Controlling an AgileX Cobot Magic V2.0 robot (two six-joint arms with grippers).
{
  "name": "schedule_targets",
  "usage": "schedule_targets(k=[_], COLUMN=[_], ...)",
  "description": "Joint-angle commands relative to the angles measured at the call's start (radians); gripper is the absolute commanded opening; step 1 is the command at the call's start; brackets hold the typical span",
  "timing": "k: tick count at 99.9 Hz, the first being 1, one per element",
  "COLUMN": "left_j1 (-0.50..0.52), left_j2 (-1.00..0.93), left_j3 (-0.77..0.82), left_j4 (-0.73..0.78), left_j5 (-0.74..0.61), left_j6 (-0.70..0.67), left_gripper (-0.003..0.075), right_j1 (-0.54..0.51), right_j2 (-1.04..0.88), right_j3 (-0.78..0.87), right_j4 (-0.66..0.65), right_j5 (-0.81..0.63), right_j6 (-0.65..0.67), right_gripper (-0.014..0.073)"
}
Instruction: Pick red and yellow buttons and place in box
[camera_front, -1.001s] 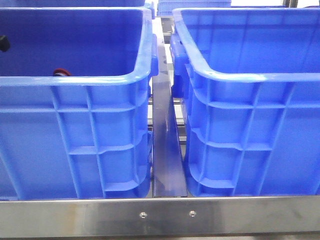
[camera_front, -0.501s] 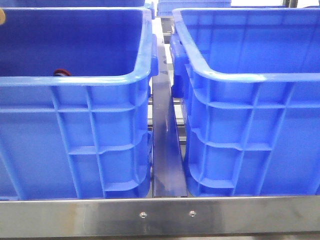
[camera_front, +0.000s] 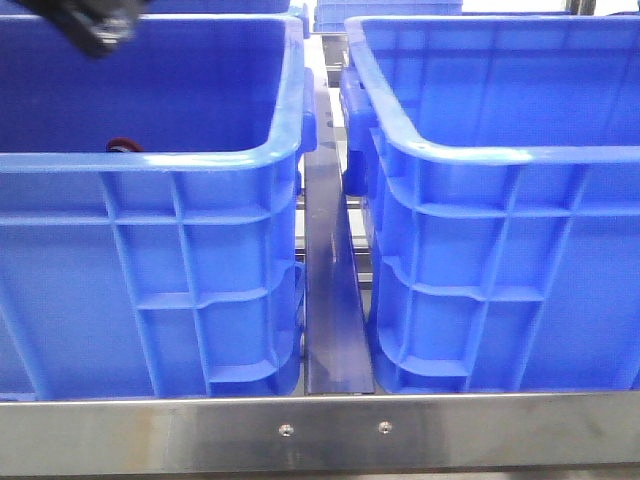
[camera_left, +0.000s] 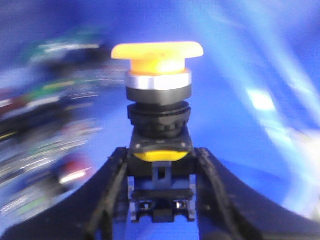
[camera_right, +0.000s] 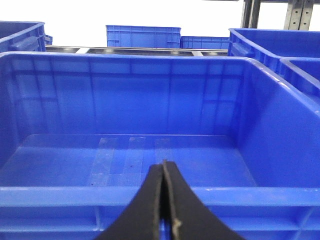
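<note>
The yellow button (camera_left: 157, 67), with an orange-yellow cap, a silver ring and a dark body, stands upright between my left gripper's (camera_left: 161, 156) fingers, which are shut on its body. In the front view that gripper (camera_front: 95, 25) is a dark blur over the left blue crate's (camera_front: 150, 160) far left corner. A small dark red thing (camera_front: 122, 145) peeks over that crate's near rim; I cannot tell whether it is the red button. The right blue box (camera_front: 500, 155) stands beside it. My right gripper (camera_right: 163, 167) is shut on nothing at the near rim of an empty blue box (camera_right: 125, 65).
A metal rail (camera_front: 335, 300) runs between the two crates, and a steel bar (camera_front: 320, 430) crosses the front. More blue crates (camera_right: 142, 36) stand behind. Blurred mixed parts (camera_left: 45, 125) lie below the left gripper.
My left gripper has risen from the left edge of the front view and moved right, now over the left crate's far corner. The crates have not moved.
</note>
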Motion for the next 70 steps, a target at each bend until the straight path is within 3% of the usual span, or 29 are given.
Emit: schedule_targets(k=[1, 31, 70], left_j1=[-0.081, -0.272, -0.286], left_j2=[-0.042, -0.042, -0.042], left_j3=[-0.028, -0.028, -0.028], left_j4=[-0.07, -0.07, -0.07], left_j5=[-0.008, -0.01, -0.008], left_j6=[0.049, 0.09, 0.09], left_gripper=[0.0113, 0.0113, 0.0113], right_j1=[-0.001, -0.001, -0.001], right_j2=[-0.021, -0.021, -0.021], right_j3=[0.005, 0.005, 0.005], right_j4=[0.0, 0.0, 0.0], right_j5=[-0.075, -0.075, -0.075], right_j6=[-0.007, -0.007, -0.007], right_gripper=[-0.0096, -0.0096, -0.0096])
